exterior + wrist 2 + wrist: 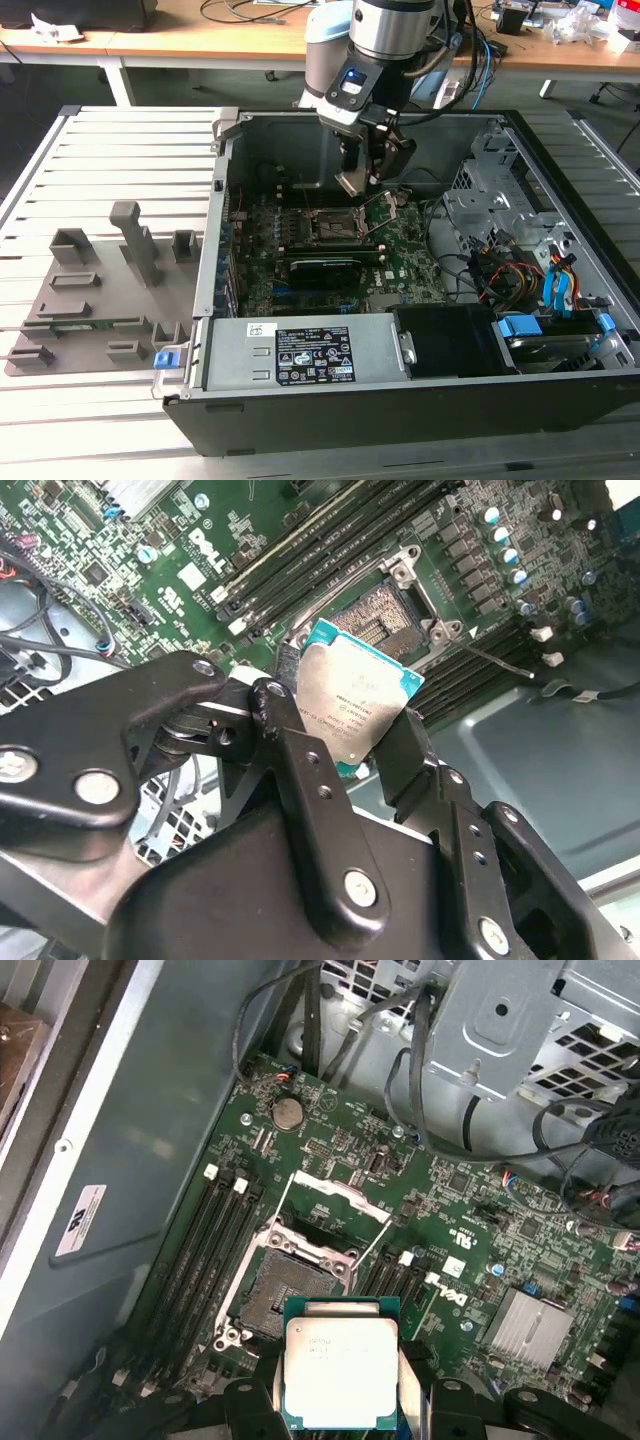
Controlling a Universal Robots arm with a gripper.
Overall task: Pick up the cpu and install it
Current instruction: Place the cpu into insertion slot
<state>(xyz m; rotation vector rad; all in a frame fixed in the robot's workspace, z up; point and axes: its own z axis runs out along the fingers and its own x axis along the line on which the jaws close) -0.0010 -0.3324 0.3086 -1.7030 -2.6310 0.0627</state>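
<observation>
While the cpu [340,1370] sits clamped by two opposite edges between the fingers of the gripper [367,180], we enter the pick-up as done and the installation as not yet done. The chip hangs in the air, metal plate facing the wrist cameras, touching nothing but the fingers. Item, the socket [290,1285]: just beyond the fingertips and below them, empty, its contact field bare. Item, the load plate [340,1195]: swung up on the socket's far side from the gripper, so we judge the seat ready to receive. What is left, as far as we can see, is the lowering, the seating and the release. Item, the motherboard [480,1250]: green, lying flat under the gripper, with the dark memory slots [210,1240] running alongside the socket. Item, the computer case [216,180]: black, laid on its side with the panel off, the gripper reaching down into it; a power supply [310,350] lies along the wall nearer the exterior camera, and loose cables [500,270] lie well to one side of the gripper. Item, the table [120,140]: pale slatted metal, carrying the case and, well apart from the gripper on the exterior view's left, a grey fixture [90,300] of moulded holders. Beyond the arm stand wooden desks [200,40] strewn with wires — a workshop room.
</observation>
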